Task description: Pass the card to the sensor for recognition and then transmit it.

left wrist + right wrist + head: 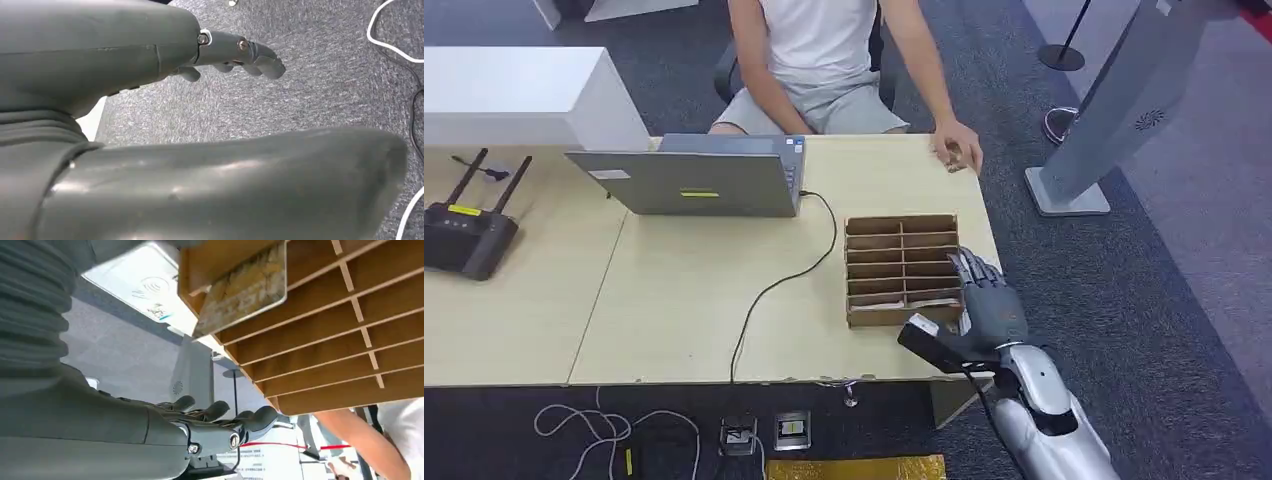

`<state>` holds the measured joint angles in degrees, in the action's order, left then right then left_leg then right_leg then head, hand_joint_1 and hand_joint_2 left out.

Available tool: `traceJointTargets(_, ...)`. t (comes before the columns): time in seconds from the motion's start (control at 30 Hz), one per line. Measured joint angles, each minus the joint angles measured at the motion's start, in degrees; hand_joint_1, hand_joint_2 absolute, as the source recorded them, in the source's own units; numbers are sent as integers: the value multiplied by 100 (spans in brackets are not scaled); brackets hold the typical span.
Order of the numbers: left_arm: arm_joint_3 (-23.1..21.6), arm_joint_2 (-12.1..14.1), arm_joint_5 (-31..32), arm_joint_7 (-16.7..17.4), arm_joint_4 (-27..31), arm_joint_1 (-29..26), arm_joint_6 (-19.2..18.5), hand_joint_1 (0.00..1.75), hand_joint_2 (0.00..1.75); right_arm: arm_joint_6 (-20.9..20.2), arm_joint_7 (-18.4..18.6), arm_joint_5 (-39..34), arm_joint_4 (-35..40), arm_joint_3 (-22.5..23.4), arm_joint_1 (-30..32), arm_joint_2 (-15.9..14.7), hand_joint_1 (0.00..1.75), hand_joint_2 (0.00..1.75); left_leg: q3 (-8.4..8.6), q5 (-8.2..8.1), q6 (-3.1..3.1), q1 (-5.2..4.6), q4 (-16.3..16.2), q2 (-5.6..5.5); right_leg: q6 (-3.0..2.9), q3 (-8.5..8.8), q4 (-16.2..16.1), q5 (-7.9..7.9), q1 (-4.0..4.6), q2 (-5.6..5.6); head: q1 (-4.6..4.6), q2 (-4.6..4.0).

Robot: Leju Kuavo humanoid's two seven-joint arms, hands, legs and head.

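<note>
A brown cardboard organizer (899, 270) with several slots stands near the table's right edge. A card (927, 301) with a yellowish print leans in one of its front slots, and in the right wrist view the card (245, 287) sticks out of the organizer (320, 335). A white sensor pad (142, 287) lies beside the box, and a corner of the pad (991, 263) peeks out past my fingers. My right hand (986, 303) hovers at the box's right front corner, fingers (220, 412) straight and apart, holding nothing. My left hand (230, 55) hangs over the carpet, holding nothing.
A grey laptop (694, 180) with a black cable (774, 285) stands at the table's back. A black router (464, 235) sits far left. A person sits across, one hand (956, 146) resting on the table. A grey kiosk stand (1114, 110) rises on the right.
</note>
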<state>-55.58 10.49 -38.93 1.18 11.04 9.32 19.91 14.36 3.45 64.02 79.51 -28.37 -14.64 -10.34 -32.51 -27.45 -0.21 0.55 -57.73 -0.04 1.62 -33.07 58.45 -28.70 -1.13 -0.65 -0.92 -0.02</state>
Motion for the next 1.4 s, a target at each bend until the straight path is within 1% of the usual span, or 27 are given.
traceJointTargets(0.03,0,0,0,0,0,0,0,0,0,15,-26,-9,-52,0,-18,24,161,175,-1,0,0,0,0,0,0,0,0,0,0,-1,-2,0)
traceJointTargets(0.07,0,0,0,0,0,0,0,0,0,28,-50,-24,-87,0,-37,46,173,175,-1,0,0,0,0,0,0,0,0,0,0,0,0,0)
traceJointTargets(0.1,0,0,0,0,0,0,2,0,0,37,-72,-55,-139,2,-62,78,175,175,-1,0,0,0,0,0,0,0,0,0,0,0,-2,0)
traceJointTargets(0.53,0,-11,-26,0,0,1,-2,0,0,65,-230,-199,-564,11,-364,328,175,175,0,0,0,0,0,0,0,-1,0,0,0,0,-2,0)
traceJointTargets(0.83,0,-24,-59,0,0,0,5,0,0,107,-293,-236,-726,44,-431,376,175,175,0,0,0,0,0,0,0,0,0,0,0,-1,-2,0)
traceJointTargets(1.03,0,-35,-59,0,0,-2,13,0,0,229,-378,-278,-881,94,-449,376,175,175,0,0,0,0,0,0,0,0,0,0,0,0,-2,0)
traceJointTargets(1.4,0,-37,-57,0,0,-1,20,0,0,256,-393,-280,-1018,181,-466,376,175,175,2,0,0,0,0,0,0,1,0,0,0,1,-2,0)
